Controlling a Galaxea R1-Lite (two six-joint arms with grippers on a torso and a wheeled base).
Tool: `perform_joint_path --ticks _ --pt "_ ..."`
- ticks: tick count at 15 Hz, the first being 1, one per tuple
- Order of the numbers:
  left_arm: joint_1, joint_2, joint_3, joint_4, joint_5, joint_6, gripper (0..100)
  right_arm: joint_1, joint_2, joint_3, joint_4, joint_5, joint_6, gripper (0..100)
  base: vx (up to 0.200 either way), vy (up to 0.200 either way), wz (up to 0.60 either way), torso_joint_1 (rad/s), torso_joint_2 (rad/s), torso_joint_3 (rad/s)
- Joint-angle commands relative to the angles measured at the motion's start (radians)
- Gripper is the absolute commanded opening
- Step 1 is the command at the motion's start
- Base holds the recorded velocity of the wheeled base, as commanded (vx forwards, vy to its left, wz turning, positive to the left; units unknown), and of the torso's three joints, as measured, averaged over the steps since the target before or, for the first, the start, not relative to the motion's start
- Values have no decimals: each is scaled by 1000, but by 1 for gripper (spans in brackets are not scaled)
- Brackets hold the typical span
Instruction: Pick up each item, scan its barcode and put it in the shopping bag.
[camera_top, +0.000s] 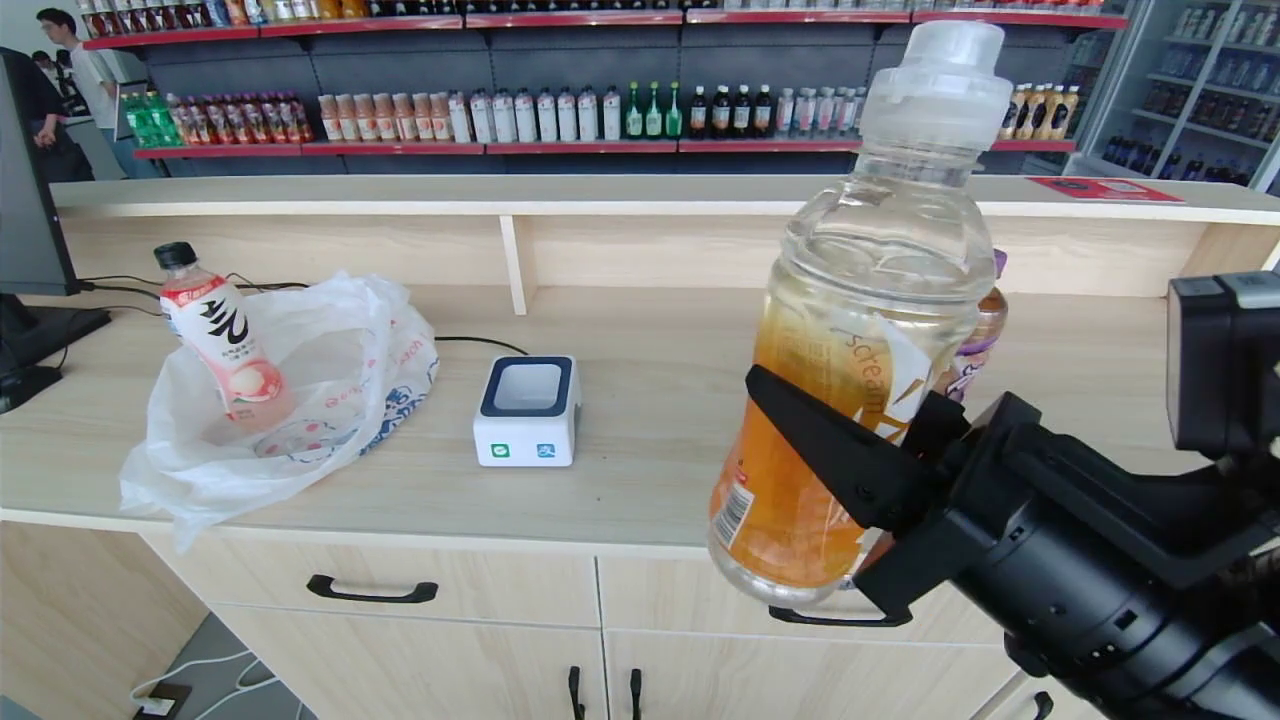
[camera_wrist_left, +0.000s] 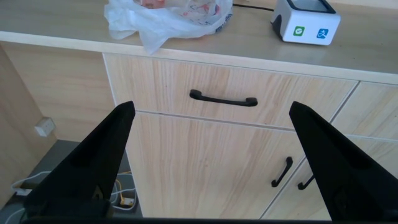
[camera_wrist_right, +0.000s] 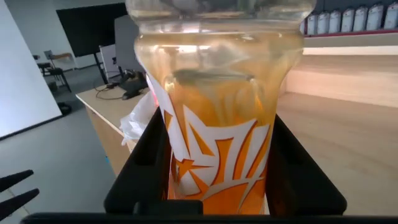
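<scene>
One pink bottle is in the shopping bag, the right gripper pinches the orange bottle aloft (left gripper spread wide, empty), with scanner pass and bagging likely yet to come.

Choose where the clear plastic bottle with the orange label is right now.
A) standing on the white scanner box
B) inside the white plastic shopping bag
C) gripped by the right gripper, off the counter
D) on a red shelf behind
C: the right gripper clamps the clear plastic bottle with the orange label in the air, off the light wooden counter.
</scene>
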Motion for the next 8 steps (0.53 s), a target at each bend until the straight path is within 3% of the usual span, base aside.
perform_joint_path --ticks 1,5,8 --pt "0 0 0 0 0 -1 100 -36 -8 24 4 -1 -34 0 0 0 0 0 0 0" --pt "0 1 0 0 2 -1 100 -66 -21 121 -6 -15 -88 0 0 0 0 0 0 0" --pt "0 0 0 1 0 6 100 -151 -21 119 -42 -104 -112 0 0 0 0 0 0 0"
